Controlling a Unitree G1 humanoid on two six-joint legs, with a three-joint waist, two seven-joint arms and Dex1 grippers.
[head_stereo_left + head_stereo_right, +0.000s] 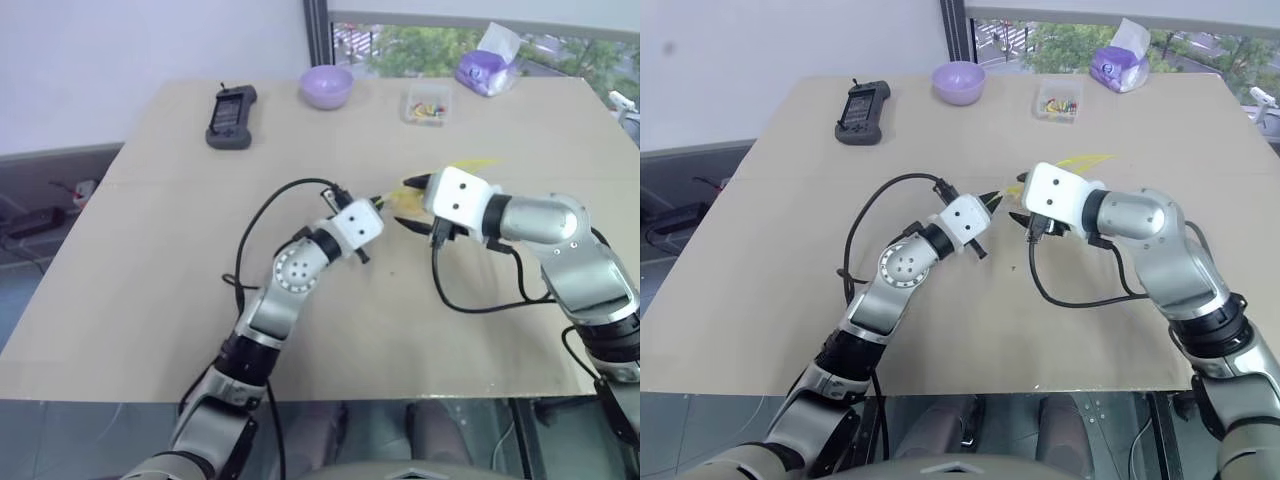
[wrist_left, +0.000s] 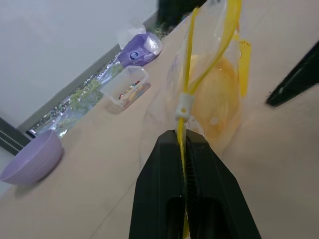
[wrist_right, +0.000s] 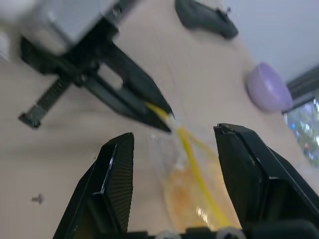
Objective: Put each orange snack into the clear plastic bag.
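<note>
Okay, my left hand [image 2: 184,149] is clenched on the yellow zip strip of the clear plastic bag [image 2: 199,84], holding it up above the worktop [image 1: 150,250]. The orange snack [image 2: 217,107] sits inside the bag already. My right hand [image 3: 172,144] is released, fingers half open around the bag's yellow strip, not touching it as far as I can tell. At the far edge of the worktop: purple bowl [image 1: 327,85], small clear box [image 1: 428,103], tissue pack [image 1: 486,68], black handheld device [image 1: 231,116]
</note>
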